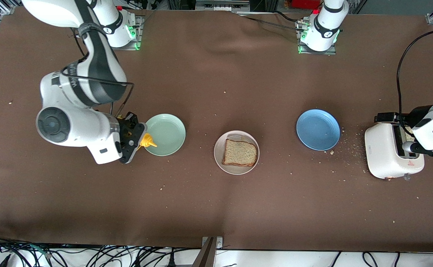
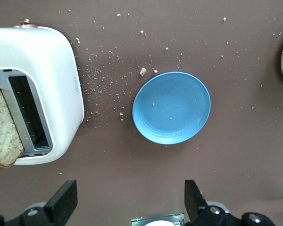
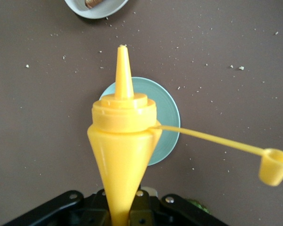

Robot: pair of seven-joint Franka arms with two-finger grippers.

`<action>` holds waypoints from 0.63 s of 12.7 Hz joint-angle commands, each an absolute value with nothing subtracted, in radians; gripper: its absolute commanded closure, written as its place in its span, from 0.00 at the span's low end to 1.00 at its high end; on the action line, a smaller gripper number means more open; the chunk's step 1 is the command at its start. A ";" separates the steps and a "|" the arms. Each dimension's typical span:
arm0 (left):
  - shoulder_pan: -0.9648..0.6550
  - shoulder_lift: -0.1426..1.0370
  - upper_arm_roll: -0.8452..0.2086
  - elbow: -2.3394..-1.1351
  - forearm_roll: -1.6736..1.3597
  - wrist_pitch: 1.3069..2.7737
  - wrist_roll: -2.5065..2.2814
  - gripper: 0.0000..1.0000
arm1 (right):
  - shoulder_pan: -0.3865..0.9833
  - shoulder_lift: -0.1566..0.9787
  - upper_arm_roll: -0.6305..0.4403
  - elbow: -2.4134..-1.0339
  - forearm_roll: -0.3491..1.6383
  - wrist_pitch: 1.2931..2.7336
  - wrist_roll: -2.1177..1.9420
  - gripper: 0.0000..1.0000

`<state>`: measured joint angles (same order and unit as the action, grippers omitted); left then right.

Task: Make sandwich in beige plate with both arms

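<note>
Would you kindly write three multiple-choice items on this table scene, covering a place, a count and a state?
1. Where does the bread slice on the table lie?
A. beige plate
B. blue plate
C. mint green plate

2. How many plates are out?
A. two
B. three
C. four

3. The right claw is:
A. open and empty
B. shut on the yellow squeeze bottle
C. shut on bread

Answers: 1 A, the slice rests in the beige plate; 2 B, mint green, beige, blue; 3 B, the right wrist view shows the bottle gripped, cap off.
</note>
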<state>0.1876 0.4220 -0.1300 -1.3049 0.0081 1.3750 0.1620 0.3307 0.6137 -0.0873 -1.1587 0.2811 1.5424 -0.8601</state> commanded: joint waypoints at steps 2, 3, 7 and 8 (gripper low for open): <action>0.187 0.410 -0.135 -1.315 0.046 1.381 0.155 0.00 | 0.233 0.609 -0.069 -1.233 0.500 1.546 -1.041 1.00; 0.187 0.410 -0.135 -1.315 0.046 1.381 0.153 0.00 | 0.209 0.598 -0.071 -1.239 0.546 1.533 -1.124 1.00; 0.186 0.410 -0.135 -1.315 0.048 1.381 0.153 0.00 | 0.060 0.597 -0.071 -1.394 0.794 1.491 -1.473 1.00; 0.184 0.410 -0.135 -1.315 0.048 1.381 0.152 0.00 | 0.032 0.598 -0.069 -1.452 0.857 1.490 -1.576 1.00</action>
